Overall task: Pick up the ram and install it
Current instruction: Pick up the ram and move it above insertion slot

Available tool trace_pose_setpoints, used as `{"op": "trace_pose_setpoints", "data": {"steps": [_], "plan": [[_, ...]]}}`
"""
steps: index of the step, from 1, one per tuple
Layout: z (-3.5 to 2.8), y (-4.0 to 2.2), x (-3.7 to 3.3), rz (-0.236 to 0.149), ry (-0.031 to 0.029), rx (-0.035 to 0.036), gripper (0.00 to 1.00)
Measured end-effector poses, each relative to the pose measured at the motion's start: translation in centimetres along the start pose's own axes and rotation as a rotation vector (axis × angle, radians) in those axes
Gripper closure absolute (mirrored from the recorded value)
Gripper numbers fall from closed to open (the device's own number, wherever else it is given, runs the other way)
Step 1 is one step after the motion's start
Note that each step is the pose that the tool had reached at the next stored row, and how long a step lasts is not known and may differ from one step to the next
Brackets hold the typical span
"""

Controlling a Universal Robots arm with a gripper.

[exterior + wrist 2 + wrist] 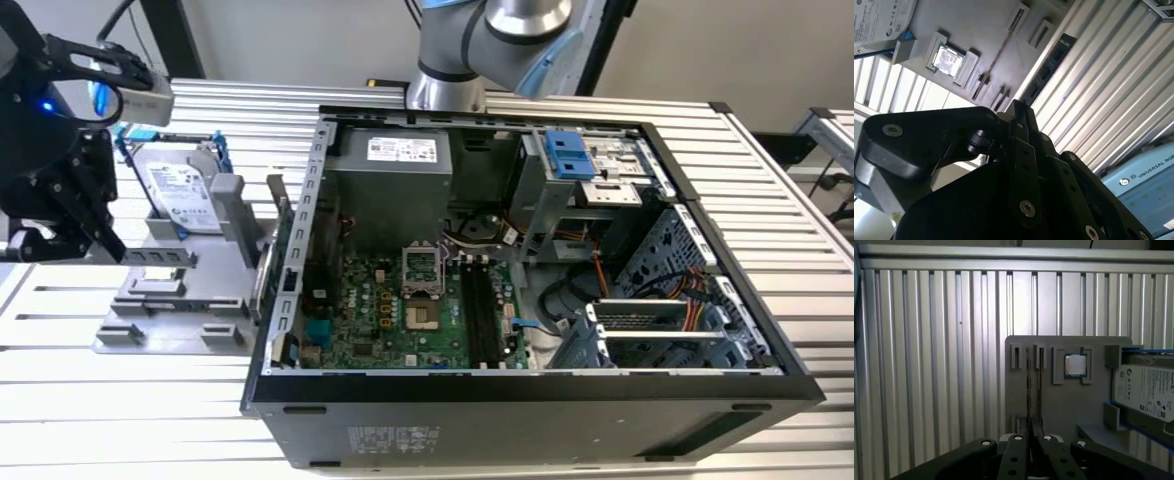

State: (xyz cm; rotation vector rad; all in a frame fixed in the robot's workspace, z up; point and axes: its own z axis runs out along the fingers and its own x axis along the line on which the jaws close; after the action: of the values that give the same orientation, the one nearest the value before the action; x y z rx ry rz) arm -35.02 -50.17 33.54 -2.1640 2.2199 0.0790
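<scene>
Bench (134,420) of ribbed metal carries everything you are working with. The largest thing on it is the open computer case (534,440), which lies on its side with the green motherboard (400,310) facing up and cables bundled toward the exterior view's right. Your arm (494,30) shows beyond the case.

Just beside the case, on the exterior view's left, sits a grey holder (174,338) with moulded slots and pockets. A hard drive (180,195) in a blue frame is propped at the far end of that holder. The black wrist assembly (60,190) hangs over the holder's side toward the exterior view's left, raised off its surface.

In both wrist views your jaws are clenched: the black fingers (1019,447) grip the ram at their tips. They hang above the holder, clear of it.

The ram (1028,385) is held in your jaws, raised above the holder. In the first wrist view you see it as a thin dark strip running straight out from the tips of the jaws. It is in line with the jaws and gripped between them. Between the ram and the hard drive, a square silver processor chip (1074,365) lies flat in its own pocket.
</scene>
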Motion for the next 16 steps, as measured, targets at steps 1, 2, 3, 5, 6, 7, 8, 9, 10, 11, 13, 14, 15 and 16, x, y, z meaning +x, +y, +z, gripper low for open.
{"op": "trace_pose_setpoints", "data": {"steps": [1, 2, 3, 5, 6, 7, 8, 9, 10, 11, 13, 14, 15, 16], "plan": [[-0.30, 0.00, -0.02, 0.000, 0.0001, 0.0000, 1.00], [-0.58, 0.00, -0.04, 0.000, 0.0000, 0.0001, 1.00], [-0.88, 0.01, -0.06, 0.000, 0.0001, -0.0001, 1.00], [-1.43, 0.01, -0.09, 0.000, -0.0001, 0.0001, 1.00], [-1.72, 0.02, -0.11, 0.000, 0.0000, 0.0000, 1.00], [-2.01, 0.02, -0.13, 0.000, 0.0000, 0.0000, 1.00], [-2.31, 0.02, -0.15, 0.000, 0.0001, -0.0001, 1.00], [-2.61, 0.02, -0.17, 0.000, 0.0000, 0.0000, 1.00], [-2.91, 0.02, -0.19, 0.000, 0.0000, 0.0000, 1.00], [-3.23, 0.03, -0.21, 0.000, 0.0000, 0.0000, 1.00], [-3.85, 0.03, -0.25, 0.000, 0.0000, 0.0000, 1.00], [-4.15, 0.04, -0.27, 0.000, 0.0000, 0.0000, 1.00], [-4.46, 0.04, -0.29, 0.000, 0.0000, 0.0000, 1.00], [-4.74, 0.04, -0.31, 0.000, 0.0001, -0.0001, 1.00]]}}
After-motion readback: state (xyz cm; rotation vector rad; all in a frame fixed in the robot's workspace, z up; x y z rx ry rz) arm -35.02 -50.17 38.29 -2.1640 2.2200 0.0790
